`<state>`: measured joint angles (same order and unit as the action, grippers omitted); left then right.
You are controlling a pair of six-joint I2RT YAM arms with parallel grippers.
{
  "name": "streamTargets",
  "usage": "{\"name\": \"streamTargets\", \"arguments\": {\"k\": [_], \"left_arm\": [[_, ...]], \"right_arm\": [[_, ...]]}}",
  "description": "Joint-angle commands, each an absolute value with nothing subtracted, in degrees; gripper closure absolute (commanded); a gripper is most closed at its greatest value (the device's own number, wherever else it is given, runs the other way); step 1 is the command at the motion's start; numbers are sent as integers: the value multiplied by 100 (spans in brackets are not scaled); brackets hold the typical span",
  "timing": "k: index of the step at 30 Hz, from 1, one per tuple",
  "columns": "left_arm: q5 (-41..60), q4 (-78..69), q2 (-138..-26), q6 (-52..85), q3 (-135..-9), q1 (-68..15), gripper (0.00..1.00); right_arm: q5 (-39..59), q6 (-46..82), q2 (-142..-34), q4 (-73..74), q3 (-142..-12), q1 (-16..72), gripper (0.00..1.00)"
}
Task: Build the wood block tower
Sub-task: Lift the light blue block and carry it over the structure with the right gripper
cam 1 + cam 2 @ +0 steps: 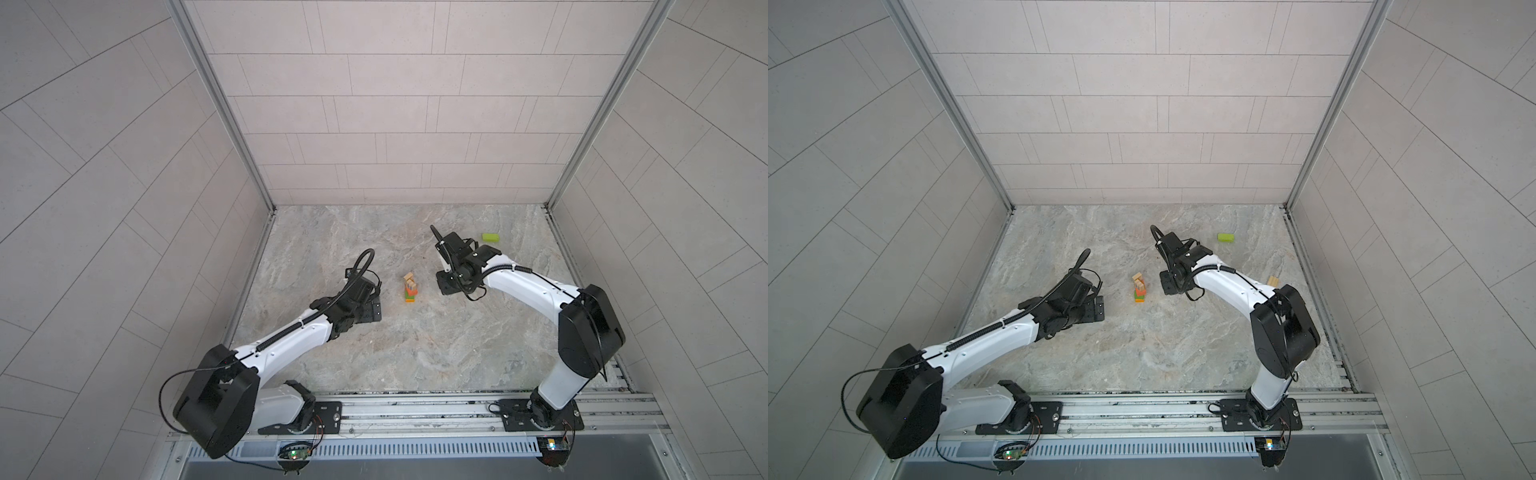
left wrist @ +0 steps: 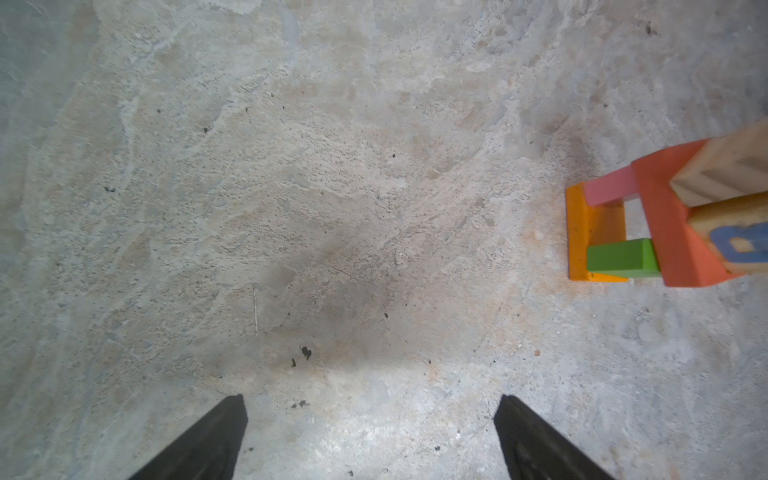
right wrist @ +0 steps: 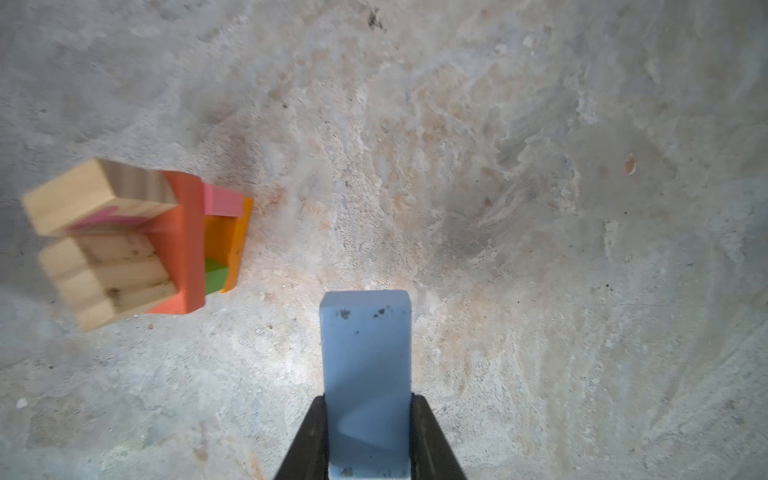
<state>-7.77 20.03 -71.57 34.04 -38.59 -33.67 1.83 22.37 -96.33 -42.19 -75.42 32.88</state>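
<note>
Overhead, in both top views: tower (image 1: 410, 287) stands between the hands, just left of the right gripper (image 1: 443, 286), seemingly the nearer.
Left wrist: left gripper (image 2: 372, 399) spread wide, empty; tower ahead, off to one side.
Right wrist: jaws pinching blue block (image 3: 365, 353), long axis pointing forward; tower ahead, aside.

We are looking into a robotics lab test cell: a left arm (image 1: 286, 338) and a right arm (image 1: 528, 286) bolted to an aluminium rail (image 1: 415, 409), a stone-patterned tabletop (image 1: 395, 353) boxed in by pale panel walls (image 1: 374, 124) on metal corner posts (image 1: 222, 104), and a bare circuit board (image 1: 293, 453) wired at the front.
</note>
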Motion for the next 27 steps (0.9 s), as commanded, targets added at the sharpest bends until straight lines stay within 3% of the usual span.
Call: {"name": "streamTargets", "arguments": {"k": [1,27], "left_arm": [[-839,2067,-7000,3384,-3816,-3376,0],[-873,1593,-7037,3394,-3498,-3358,0]], "right_arm": [[19,2311,-9490,-4781,-7826,3450,81],[35,2333,-10766,-5300,-9643,4193,81]]}}
